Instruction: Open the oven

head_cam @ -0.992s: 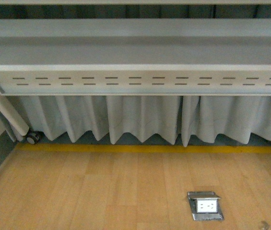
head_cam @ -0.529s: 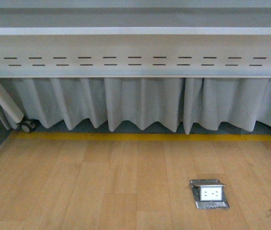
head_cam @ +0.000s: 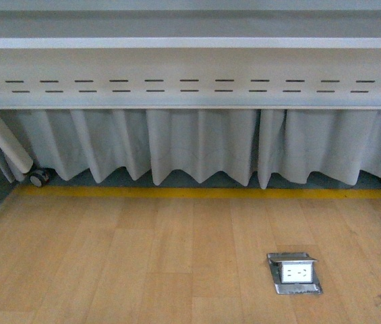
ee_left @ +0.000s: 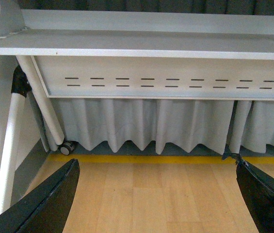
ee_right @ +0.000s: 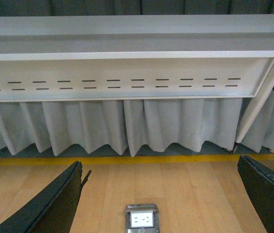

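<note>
Oven: not visible in the front, left wrist or right wrist view; its facing and long axis cannot be told.

Front view: neither arm shows. The pale grey counter (head_cam: 190,42) is seen from slightly above, long axis running 9 to 3 o'clock across the upper frame. Under it hangs a grey metal panel with 2 rows of short slots (head_cam: 197,86). Below the panel, a pleated light grey curtain (head_cam: 197,145) reaches almost to the floor. A yellow stripe (head_cam: 203,192) runs along the floor at the curtain foot. The light wooden plank floor (head_cam: 143,263) fills the lower half. At about 5 o'clock a square metal floor socket box with raised lid (head_cam: 294,273) sits in the planks. At 9 o'clock a slanted white tubular counter leg (head_cam: 5,138) ends near a small black caster wheel (head_cam: 40,177).

Left wrist view: left pincer (ee_left: 156,194) spread wide, nothing between its 2 dark fingers (ee_left: 49,204). Same slotted panel, curtain and yellow stripe lie beyond; caster and white leg tubes stand beside one finger.

Right wrist view: right pincer (ee_right: 161,194) likewise spread wide and holding nothing, dark fingers (ee_right: 54,204) at either lower corner. The floor socket box lies between the fingers, on the planks well below them.
</note>
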You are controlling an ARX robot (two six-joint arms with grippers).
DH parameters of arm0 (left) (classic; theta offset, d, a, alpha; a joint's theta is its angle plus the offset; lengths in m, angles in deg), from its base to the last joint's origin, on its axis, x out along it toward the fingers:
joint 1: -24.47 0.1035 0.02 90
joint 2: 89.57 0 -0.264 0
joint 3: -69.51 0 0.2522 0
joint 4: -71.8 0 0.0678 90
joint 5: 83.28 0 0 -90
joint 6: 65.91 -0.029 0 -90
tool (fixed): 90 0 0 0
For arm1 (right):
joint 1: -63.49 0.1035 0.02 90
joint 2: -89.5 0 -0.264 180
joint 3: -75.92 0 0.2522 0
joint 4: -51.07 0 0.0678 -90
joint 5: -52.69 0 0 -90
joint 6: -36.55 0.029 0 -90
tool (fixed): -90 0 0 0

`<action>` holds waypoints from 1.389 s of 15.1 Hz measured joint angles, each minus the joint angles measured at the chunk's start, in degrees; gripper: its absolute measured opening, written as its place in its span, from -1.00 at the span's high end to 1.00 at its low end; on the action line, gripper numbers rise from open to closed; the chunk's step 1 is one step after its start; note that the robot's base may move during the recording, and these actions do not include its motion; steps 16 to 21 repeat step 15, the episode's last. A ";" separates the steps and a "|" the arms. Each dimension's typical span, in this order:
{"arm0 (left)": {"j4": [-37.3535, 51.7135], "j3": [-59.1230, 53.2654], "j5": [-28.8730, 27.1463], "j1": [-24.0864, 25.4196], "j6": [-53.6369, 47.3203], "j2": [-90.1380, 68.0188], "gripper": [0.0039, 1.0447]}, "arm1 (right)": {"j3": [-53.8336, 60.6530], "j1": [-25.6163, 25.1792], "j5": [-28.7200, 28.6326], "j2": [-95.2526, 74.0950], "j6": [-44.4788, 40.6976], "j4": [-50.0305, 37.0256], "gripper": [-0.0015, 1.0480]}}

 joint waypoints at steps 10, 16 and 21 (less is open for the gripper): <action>0.00 0.00 0.00 0.00 0.00 0.02 -0.88 | 0.00 0.00 0.00 0.00 0.00 0.00 -0.87; 0.00 0.00 0.00 0.00 0.00 0.02 -0.88 | 0.00 0.00 0.00 0.00 0.02 0.00 -0.87; 0.00 0.00 0.00 0.00 0.00 0.02 -0.88 | 0.00 0.00 0.00 0.00 0.02 0.00 -0.87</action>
